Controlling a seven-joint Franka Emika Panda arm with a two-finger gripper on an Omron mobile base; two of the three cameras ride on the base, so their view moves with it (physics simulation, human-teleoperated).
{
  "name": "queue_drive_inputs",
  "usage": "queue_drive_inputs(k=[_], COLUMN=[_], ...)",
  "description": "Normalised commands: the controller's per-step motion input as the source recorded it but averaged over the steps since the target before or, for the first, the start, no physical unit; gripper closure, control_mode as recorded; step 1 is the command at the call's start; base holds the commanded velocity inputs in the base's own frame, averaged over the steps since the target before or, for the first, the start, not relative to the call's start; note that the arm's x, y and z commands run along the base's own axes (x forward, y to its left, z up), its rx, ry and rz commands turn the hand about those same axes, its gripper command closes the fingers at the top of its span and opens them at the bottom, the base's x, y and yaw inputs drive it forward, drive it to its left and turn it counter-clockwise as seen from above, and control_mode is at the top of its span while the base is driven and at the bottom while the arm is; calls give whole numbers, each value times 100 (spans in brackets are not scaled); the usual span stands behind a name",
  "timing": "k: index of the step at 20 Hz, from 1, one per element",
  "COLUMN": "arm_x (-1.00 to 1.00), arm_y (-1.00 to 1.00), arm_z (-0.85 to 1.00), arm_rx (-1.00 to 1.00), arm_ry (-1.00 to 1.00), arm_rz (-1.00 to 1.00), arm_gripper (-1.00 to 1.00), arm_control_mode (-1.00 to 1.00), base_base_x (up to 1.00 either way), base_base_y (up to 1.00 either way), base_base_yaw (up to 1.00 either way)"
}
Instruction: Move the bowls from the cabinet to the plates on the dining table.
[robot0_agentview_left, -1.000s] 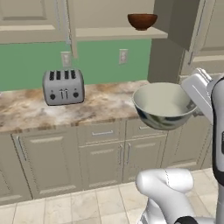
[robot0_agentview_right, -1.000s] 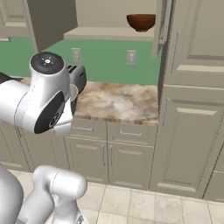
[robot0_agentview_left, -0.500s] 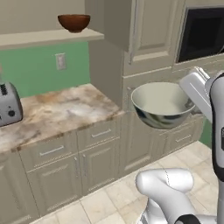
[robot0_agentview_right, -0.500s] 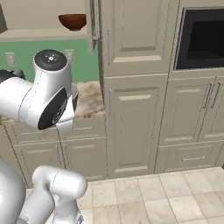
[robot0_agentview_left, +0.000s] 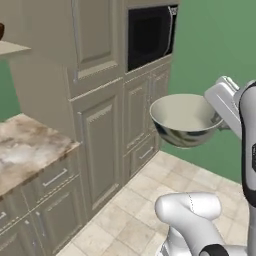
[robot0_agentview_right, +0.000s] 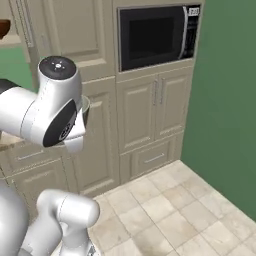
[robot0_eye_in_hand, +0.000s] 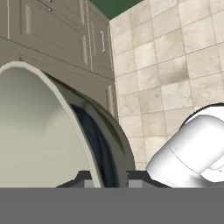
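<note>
The grey bowl (robot0_agentview_left: 185, 120) hangs in mid-air, upright and level, held at its right rim by the gripper (robot0_agentview_left: 223, 117), well above the tiled floor (robot0_agentview_left: 150, 200). In the hand view the bowl (robot0_eye_in_hand: 48, 131) is seen close and edge-on, its pale inside to the left and its dark mottled outside to the right, with its rim running down between the gripper's two dark tips (robot0_eye_in_hand: 109, 177), which pinch it. In the right base view the arm's white joint (robot0_agentview_right: 55, 107) covers nearly all of the bowl; just a sliver of its rim (robot0_agentview_right: 86, 105) shows past the joint.

Behind the bowl stands a tall beige unit (robot0_agentview_left: 100, 100) with a black microwave (robot0_agentview_left: 150, 35) set into it, and a green wall (robot0_agentview_left: 215, 45) lies to the right. The brown bowl (robot0_agentview_right: 3, 27) sits on the cabinet shelf (robot0_agentview_left: 10, 48) at the far left edge of both base views, mostly cut off. Below the shelf, a stone surface (robot0_agentview_left: 25, 150) tops the drawer units (robot0_agentview_left: 45, 200).
</note>
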Motion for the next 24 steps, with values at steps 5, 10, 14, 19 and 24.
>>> queue_drive_inputs(k=[5, 10, 14, 19, 24], arm_x=[0, 0, 0, 0, 0], arm_y=[0, 0, 0, 0, 0], arm_z=[0, 0, 0, 0, 0], arm_rx=[0, 0, 0, 0, 0], arm_ry=[0, 0, 0, 0, 0], arm_rz=[0, 0, 0, 0, 0], arm_gripper=[100, 100, 100, 100, 100], arm_control_mode=[100, 100, 100, 100, 100], base_base_x=[-15, -41, -51, -45, -39], base_base_y=[-57, -28, -11, 0, 0], base_base_yaw=[-69, -70, -68, -57, -51])
